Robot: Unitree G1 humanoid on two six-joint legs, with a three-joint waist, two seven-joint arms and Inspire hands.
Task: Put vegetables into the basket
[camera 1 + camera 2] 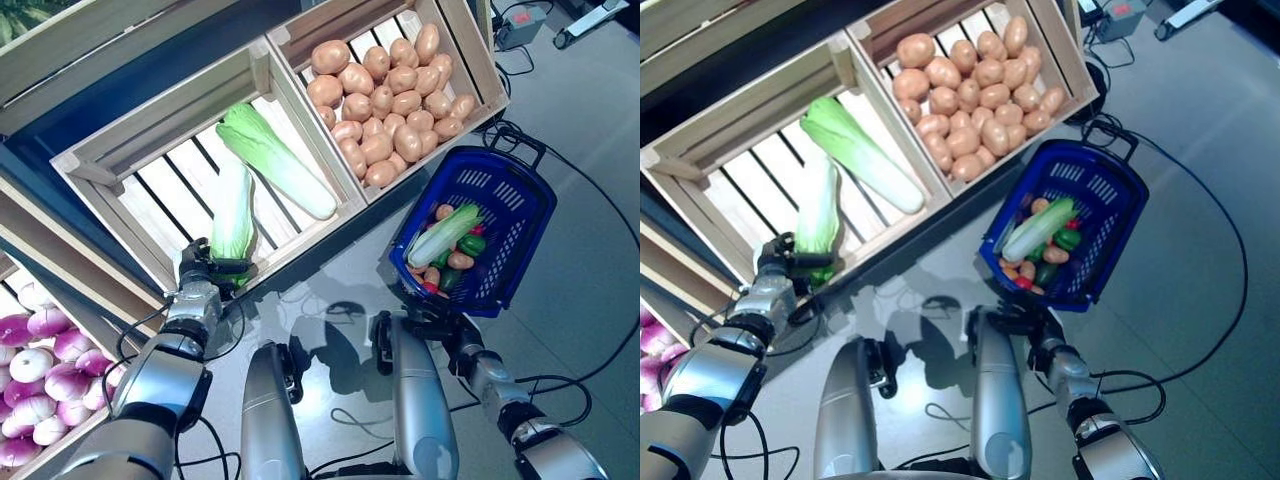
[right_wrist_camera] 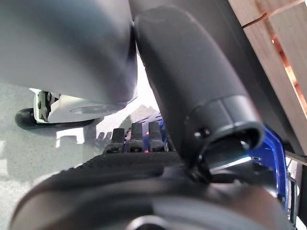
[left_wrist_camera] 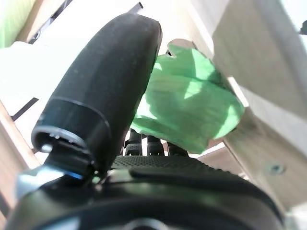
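Note:
In the slatted wooden crate (image 1: 120, 165) lie two long green-and-white cabbages. My left hand (image 1: 205, 270) reaches over the crate's front edge. Its thumb (image 3: 105, 86) and fingers are open around the leafy green end (image 3: 192, 100) of the nearer cabbage (image 1: 232, 210). The other cabbage (image 1: 280, 160) lies loose behind it. A blue plastic basket (image 1: 520, 215) hangs tilted at the right, with my right hand (image 1: 430, 322) open at its near edge. It holds a cabbage (image 1: 442, 235), green vegetables, potatoes and something red.
A second crate (image 1: 480, 60) at the back right is piled with potatoes (image 1: 385, 95). A bin of purple and white onions (image 1: 35, 375) sits at the lower left. Grey floor lies under and to the right of the basket.

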